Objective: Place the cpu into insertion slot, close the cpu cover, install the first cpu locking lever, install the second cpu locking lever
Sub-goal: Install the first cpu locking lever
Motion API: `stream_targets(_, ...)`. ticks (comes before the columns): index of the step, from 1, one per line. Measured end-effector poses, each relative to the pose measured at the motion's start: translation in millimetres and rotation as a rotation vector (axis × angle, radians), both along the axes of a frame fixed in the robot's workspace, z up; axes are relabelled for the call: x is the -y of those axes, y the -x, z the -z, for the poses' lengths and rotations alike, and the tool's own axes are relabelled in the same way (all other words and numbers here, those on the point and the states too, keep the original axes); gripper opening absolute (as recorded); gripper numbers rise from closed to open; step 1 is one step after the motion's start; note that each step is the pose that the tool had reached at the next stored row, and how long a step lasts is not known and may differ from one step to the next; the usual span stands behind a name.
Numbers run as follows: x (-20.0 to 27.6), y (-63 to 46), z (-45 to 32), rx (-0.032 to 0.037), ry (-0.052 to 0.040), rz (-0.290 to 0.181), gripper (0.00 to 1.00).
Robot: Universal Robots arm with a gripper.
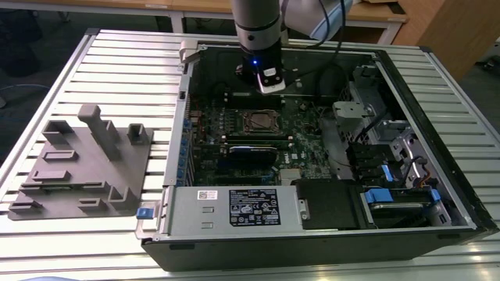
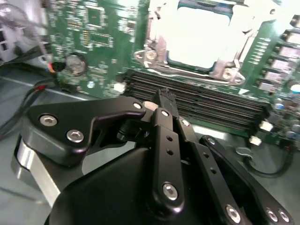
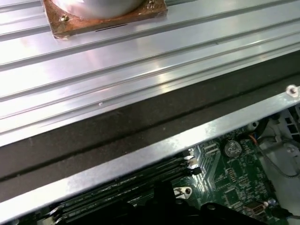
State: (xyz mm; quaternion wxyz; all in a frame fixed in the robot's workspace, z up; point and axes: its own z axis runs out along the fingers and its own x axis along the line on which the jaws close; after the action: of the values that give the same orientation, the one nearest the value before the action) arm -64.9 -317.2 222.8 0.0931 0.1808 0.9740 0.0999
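Power supply (image 1: 234, 208): silver box with a label, lower centre of the exterior view, nearest the camera inside the open computer case (image 1: 437, 222).
Grey fixture (image 1: 82, 170): moulded holder with posts and pockets, lower left of the exterior view, lying on the ribbed metal worktop (image 1: 117, 58) just beside the case.
Green circuit board (image 1: 234, 140): flat on the case floor, centre of the exterior view; long dark memory slots (image 2: 201, 101) run across it between the pincer and the socket in the second wrist view.
Insertion slot (image 1: 262, 122): square socket with a silver rim at the board's centre, just below the pincer in the exterior view.
Cpu (image 2: 199, 40): looks to be seated in the socket, a pale bright square at upper centre of the second wrist view, though glare washes out its surface.
Cpu cover (image 2: 154, 54): silver frame lying around the chip, apparently down.
Pincer (image 2: 164, 101): black fingers (image 2: 161, 122) drawn together at the tip with nothing between them, hanging over the memory slots just short of the socket.
Arm (image 1: 258, 23): grey column coming down at upper centre of the exterior view, a blue light on the wrist.
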Motion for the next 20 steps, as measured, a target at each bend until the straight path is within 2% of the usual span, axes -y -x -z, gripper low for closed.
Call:
stream_targets(3, 0.0, -0.1, 0.8, -0.0487, 0.0019, 0.000, 0.11)
stream_targets(9, 0.0, -0.1, 1.9, -0.1582, 0.0064, 0.000, 0.11)
stream_targets(11, 0.0, -0.1, 2.3, -0.1923, 0.0078, 0.000, 0.11)
stream_targets(12, 0.0, -0.1, 2.2, -0.1963, 0.0082, 0.000, 0.11)
stream_targets(17, 0.0, -0.2, 2.3, -0.1966, 0.0086, 0.000, 0.11)
stream_targets(20, 0.0, -0.2, 2.3, -0.1965, 0.0233, 0.001, 0.11)
